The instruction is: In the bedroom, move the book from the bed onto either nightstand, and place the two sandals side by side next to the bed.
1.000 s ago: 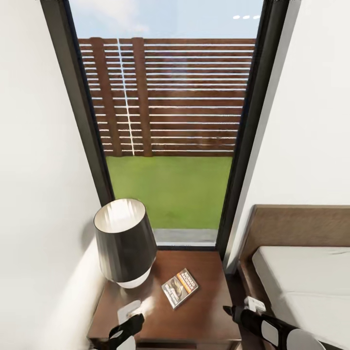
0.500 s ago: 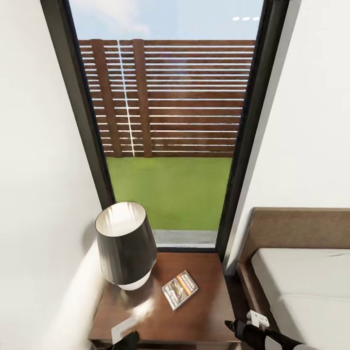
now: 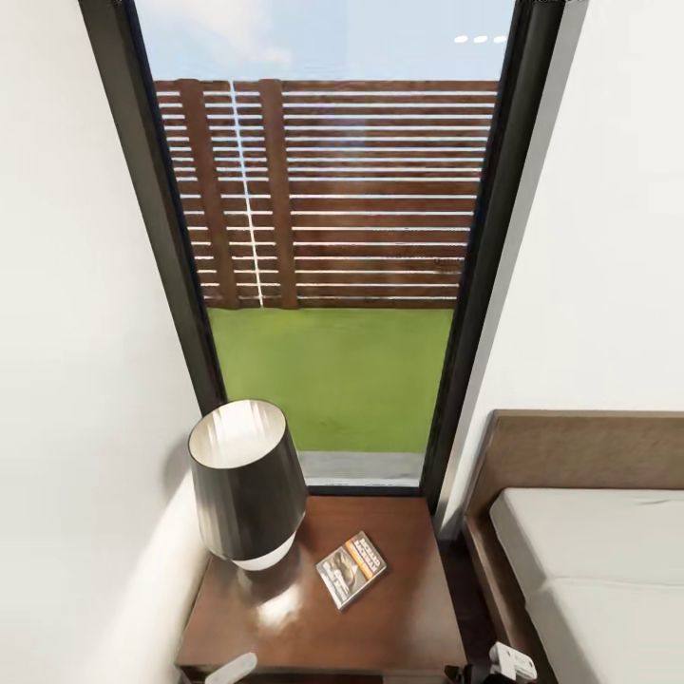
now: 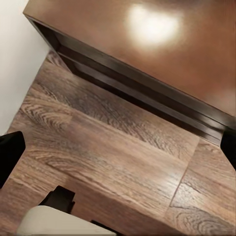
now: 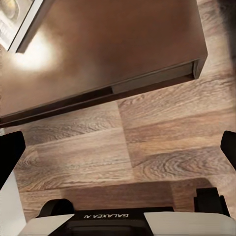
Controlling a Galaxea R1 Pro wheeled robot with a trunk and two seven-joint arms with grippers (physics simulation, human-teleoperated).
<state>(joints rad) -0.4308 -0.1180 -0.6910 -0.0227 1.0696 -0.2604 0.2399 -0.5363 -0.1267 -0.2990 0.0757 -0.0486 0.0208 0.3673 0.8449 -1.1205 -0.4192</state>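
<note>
The book [image 3: 351, 567] lies flat on the glossy top of the dark brown nightstand [image 3: 399, 617], just right of the lamp; a corner of the book [image 5: 9, 14] also shows in the right wrist view. The bed [image 3: 598, 560], with its off-white mattress, stands right of the nightstand. My left gripper [image 4: 118, 152] hangs open over the plank floor in front of the nightstand [image 4: 162, 54], nothing between its fingers. My right gripper [image 5: 118, 150] is likewise open and empty over the floor before the nightstand [image 5: 113, 44]. The sandals are out of view.
A lamp with a dark shade [image 3: 245, 480] stands on the nightstand's back left. A tall black-framed window [image 3: 332, 237] rises behind it, with a white wall [image 3: 76, 380] close on the left. A narrow gap separates nightstand and bed.
Both arms have drawn back and sunk to the bottom edge of the head view. The head camera has shifted slightly. The book has not moved.
</note>
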